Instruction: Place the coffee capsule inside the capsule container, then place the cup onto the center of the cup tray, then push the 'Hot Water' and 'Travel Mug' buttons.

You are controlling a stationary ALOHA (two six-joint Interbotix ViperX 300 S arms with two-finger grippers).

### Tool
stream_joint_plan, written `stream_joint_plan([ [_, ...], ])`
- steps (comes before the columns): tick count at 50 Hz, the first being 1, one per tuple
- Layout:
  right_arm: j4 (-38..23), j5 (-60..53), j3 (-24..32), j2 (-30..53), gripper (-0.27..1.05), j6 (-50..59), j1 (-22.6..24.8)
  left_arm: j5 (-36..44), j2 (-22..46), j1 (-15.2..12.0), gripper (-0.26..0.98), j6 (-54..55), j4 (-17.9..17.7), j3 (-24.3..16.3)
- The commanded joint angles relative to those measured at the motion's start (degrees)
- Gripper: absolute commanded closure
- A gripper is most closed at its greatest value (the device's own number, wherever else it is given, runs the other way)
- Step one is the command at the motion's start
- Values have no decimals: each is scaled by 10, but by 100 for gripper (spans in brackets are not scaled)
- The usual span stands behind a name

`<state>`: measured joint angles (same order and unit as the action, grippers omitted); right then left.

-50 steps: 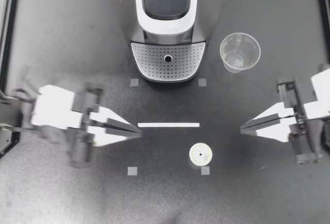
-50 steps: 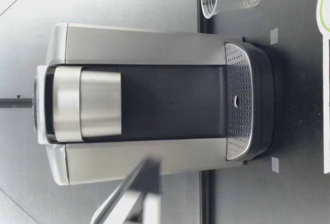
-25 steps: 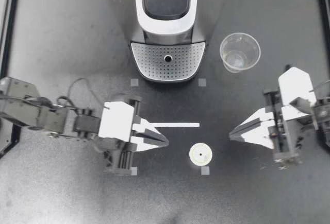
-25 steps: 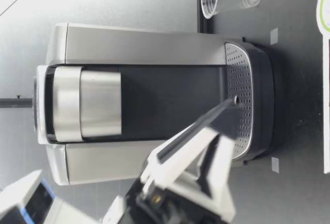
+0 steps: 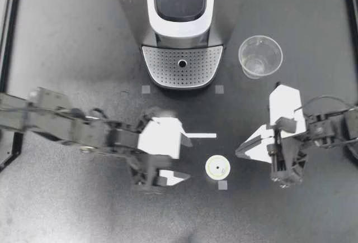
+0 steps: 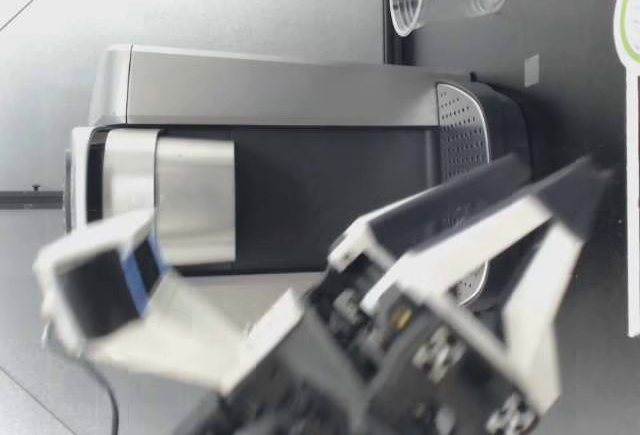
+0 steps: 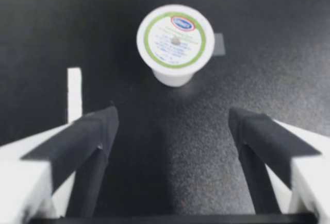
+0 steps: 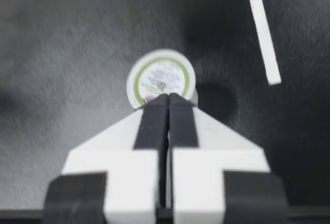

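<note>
The coffee machine stands at the back middle of the surface, with its cup tray at its front. The cup stands just right of the tray. Nearer the front, the coffee capsule sits between the 2 claws, my left claw to its left and my right claw to its right. A tape strip lies between capsule and tray.

Overhead, low, wrists — common capsule

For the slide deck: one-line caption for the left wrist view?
My left gripper, open, lined up on the coffee capsule standing lid-up on the black table just ahead of its fingers.
</note>
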<state>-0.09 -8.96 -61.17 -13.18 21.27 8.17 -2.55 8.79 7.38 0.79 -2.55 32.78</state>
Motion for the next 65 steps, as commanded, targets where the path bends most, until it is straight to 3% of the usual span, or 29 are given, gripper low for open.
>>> stream_joint_plan([
  [1, -4, 14, 18, 5, 71, -3, 14, -18, 3, 1, -5, -1, -2, -33],
  [25, -15, 33, 42, 65, 71, -4, 33, -19, 50, 9, -5, -5, -4, -74],
  [65, -16, 32, 52, 82, 71, -4, 33, -18, 91, 9, -5, -12, -2, -115],
])
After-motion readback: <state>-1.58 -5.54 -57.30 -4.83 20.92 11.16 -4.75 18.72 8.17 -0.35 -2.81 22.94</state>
